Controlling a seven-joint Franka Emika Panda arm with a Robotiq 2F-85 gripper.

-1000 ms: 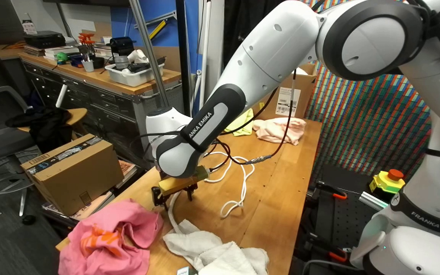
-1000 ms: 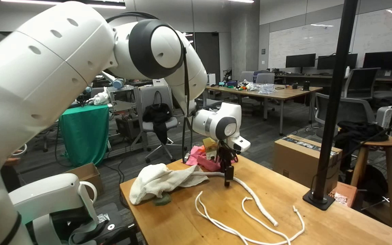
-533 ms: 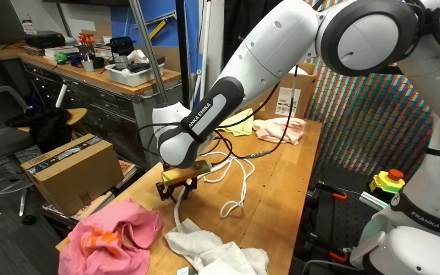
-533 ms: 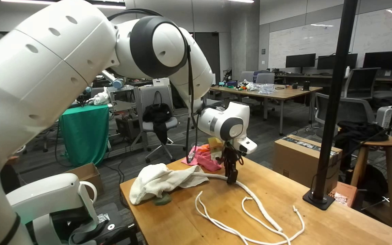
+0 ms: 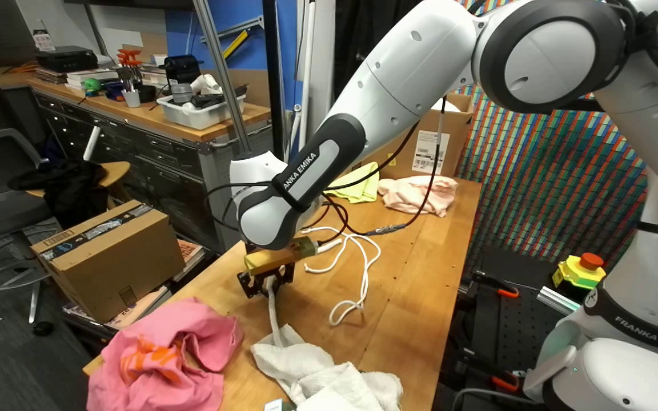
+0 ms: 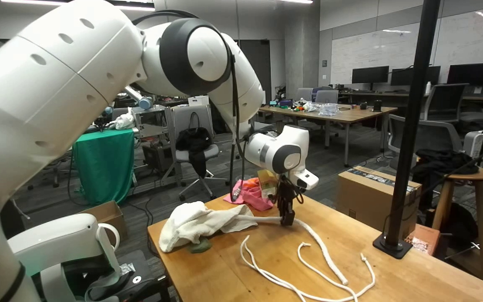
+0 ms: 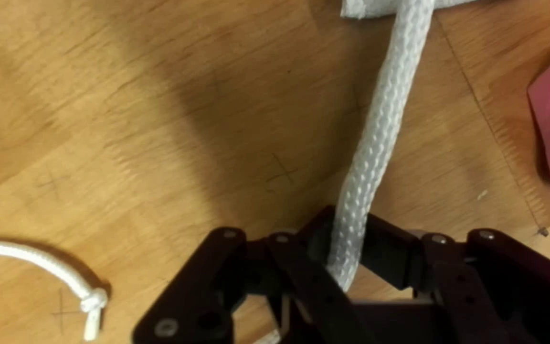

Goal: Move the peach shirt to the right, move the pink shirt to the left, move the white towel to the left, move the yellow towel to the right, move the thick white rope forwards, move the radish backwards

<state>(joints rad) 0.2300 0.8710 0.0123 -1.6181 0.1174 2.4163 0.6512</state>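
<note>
Thick white rope point(image 7: 384, 129) pinched in the gripper point(image 7: 350, 234), jaws squeezed narrow on it, low above the table point(image 5: 420, 285). One side runs onto the white towel point(image 6: 199, 222), bunched near a robot-side corner; the other trails away to a free end near the thin white cord point(image 5: 365, 279), looped loosely. Pink shirt point(image 5: 163, 359) heaped at the other corner of that same end, away from the robot base point(image 5: 632, 377). Opposite end: peach shirt point(image 5: 414, 194) crumpled near the robot-side corner, yellow towel point(image 5: 362, 185) just beside it, partly behind the arm point(image 5: 400, 74) from where I stand. Something dark green point(image 6: 200, 246) pokes out by the white towel, can't tell what.
</note>
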